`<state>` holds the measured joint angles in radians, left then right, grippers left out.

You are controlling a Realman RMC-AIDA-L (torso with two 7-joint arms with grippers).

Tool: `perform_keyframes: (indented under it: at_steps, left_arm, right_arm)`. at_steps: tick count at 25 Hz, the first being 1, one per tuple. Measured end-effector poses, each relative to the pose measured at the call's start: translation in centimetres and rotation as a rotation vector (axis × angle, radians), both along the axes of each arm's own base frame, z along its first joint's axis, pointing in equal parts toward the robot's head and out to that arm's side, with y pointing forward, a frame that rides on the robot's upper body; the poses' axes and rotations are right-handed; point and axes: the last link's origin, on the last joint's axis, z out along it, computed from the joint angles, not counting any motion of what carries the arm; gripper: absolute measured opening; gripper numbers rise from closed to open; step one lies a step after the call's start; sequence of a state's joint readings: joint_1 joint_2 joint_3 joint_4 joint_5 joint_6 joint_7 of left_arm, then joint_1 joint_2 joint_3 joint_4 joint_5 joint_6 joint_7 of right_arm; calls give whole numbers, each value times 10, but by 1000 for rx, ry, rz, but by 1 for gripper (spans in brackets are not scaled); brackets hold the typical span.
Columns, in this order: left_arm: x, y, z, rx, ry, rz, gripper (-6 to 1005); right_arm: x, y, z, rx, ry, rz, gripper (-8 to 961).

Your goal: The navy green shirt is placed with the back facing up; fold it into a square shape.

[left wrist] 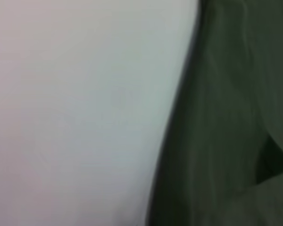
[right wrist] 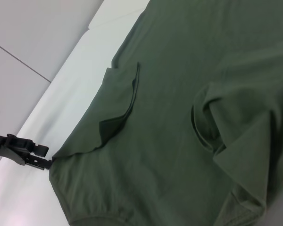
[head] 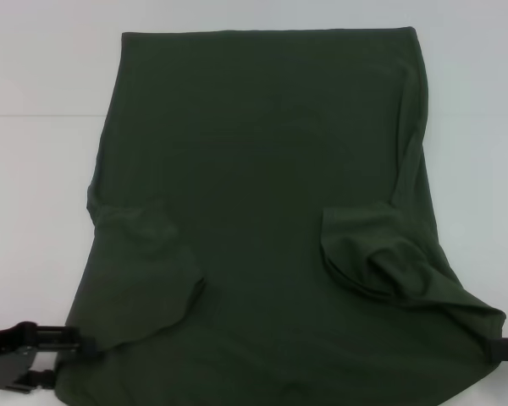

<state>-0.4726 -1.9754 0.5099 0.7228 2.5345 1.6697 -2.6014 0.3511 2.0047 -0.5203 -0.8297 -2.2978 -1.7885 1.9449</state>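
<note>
The navy green shirt (head: 271,220) lies back up across the middle of the white table (head: 42,68), both sleeves already folded inward. The left claw (head: 72,345) rests open at the shirt's near left corner; the right claw (head: 501,348) sits at the near right corner, apparently gripping cloth, though little of it shows. The risk, as I judge it: uneven lifting could drag the shirt askew or spill the loosely bunched right sleeve back out. Bare table lies beyond the far hem and along both sides, leaving room to carry the corners forward.
</note>
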Motion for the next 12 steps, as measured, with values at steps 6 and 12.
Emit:
perform_keyframes:
  at_steps: [6, 12]
  left_arm:
    - [10, 6, -7, -15, -14, -31, 887]
    - [13, 9, -10, -34, -6, -39, 886]
  right_arm:
    - [0, 0, 0, -1, 1, 0, 21]
    - [0, 0, 0, -2, 5, -2, 21]
